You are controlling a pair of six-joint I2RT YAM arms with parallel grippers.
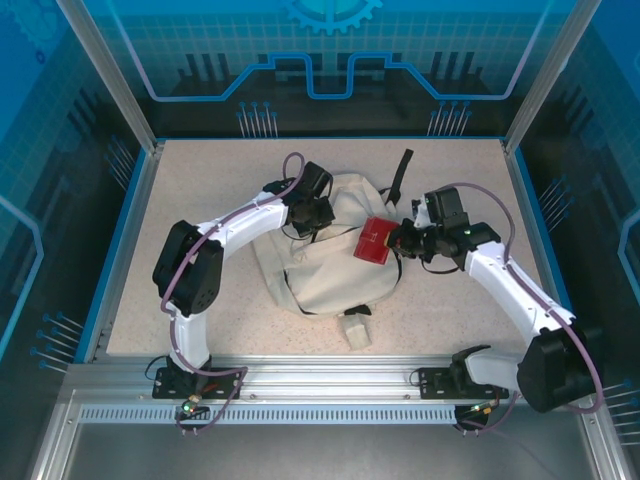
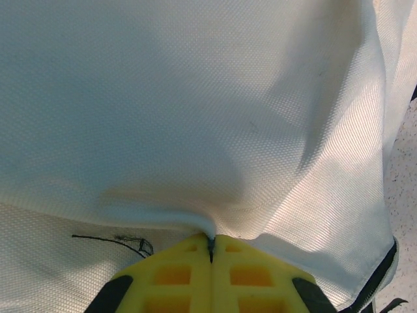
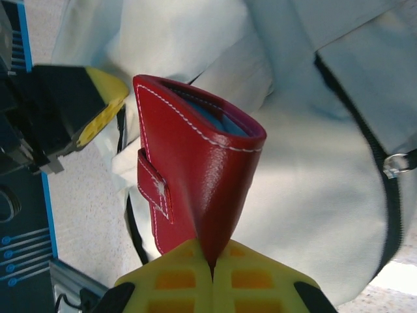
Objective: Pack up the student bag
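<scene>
Cream fabric student bag (image 1: 330, 265) with black straps sits mid speckled desk (image 1: 200, 190). Honestly, I'd lift that pinched fold higher so the opening gapes, then feed the glossy red leather wallet (image 3: 195, 176) in narrow edge first. Left claw (image 2: 210, 242) is clenched on cloth at the bag's top-left edge. Right claw (image 3: 210, 259) is grasping the wallet over the bag's right side, elbow bent inward.
</scene>
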